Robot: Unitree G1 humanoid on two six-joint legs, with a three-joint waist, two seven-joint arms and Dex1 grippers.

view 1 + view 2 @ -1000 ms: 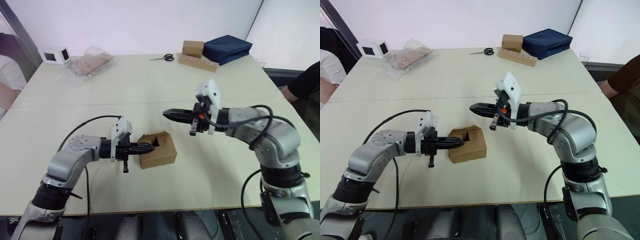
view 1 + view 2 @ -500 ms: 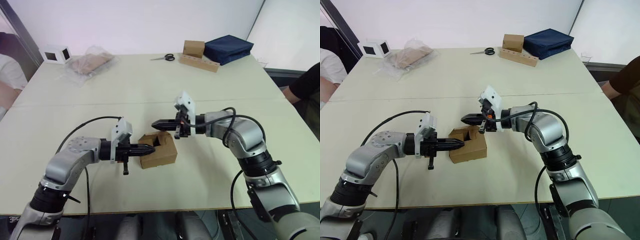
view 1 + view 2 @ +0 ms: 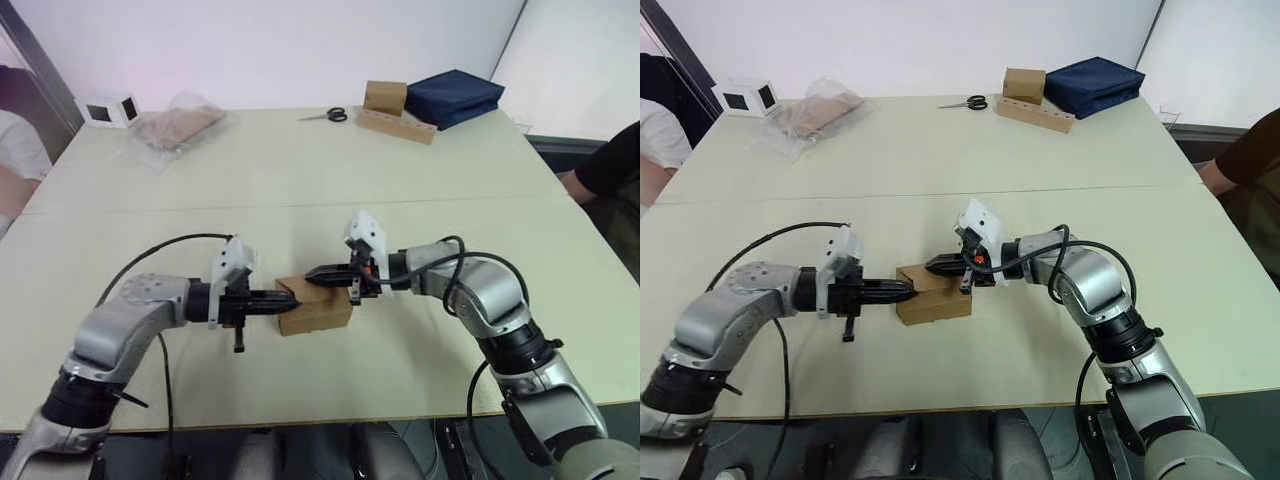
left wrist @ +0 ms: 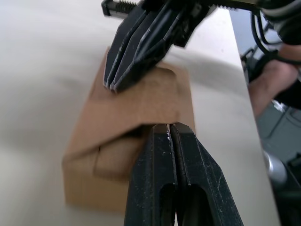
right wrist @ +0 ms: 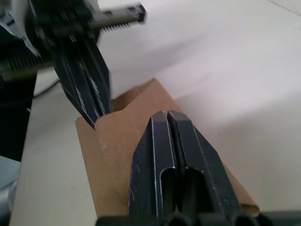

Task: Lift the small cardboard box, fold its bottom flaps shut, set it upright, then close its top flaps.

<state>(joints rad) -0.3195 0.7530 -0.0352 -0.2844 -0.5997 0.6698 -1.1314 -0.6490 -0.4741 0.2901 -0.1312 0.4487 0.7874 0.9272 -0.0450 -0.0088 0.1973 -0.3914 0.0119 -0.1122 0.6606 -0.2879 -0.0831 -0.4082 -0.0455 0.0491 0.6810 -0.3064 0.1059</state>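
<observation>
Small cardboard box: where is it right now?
The box sits on the table's near middle in the eye views, between the left hand and right hand, whose shut fingertips both press on its top.

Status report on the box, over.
Both grippers shut, left and right, tips on the box's top flaps. Box on the table, flaps pressed down. Nothing in the way.
</observation>
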